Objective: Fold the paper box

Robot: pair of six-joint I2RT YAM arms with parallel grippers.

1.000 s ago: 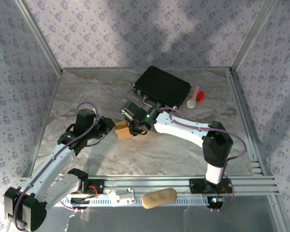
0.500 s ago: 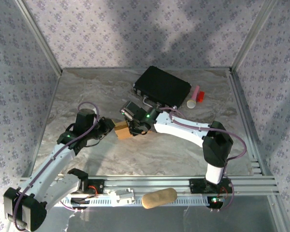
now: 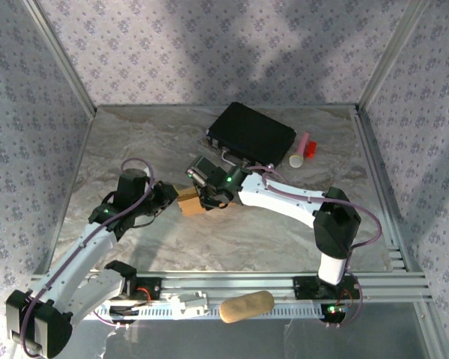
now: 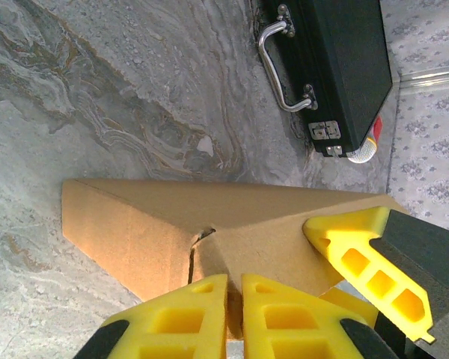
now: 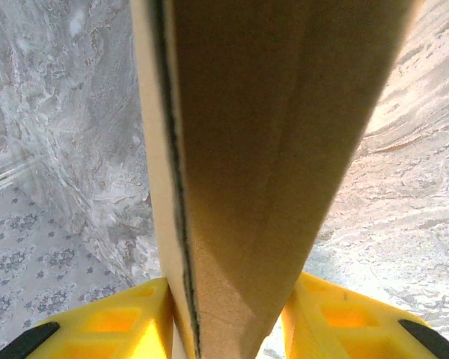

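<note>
mid-fold: the box point(image 4: 232, 224) is held between both sets of fingers. my left fingers point(image 4: 209, 310) are clenched on a thin flap, and my right fingers point(image 5: 123, 321) clamp the body. next, i reckon, that flap needs creasing inward and tucking.

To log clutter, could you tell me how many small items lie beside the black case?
2: a pink microphone and a red piece, both just right of the black case.

White arms point(image 3: 280, 198), black joints point(image 3: 335, 224), purple cables point(image 3: 135, 159), yellow ribbed jaws
</note>
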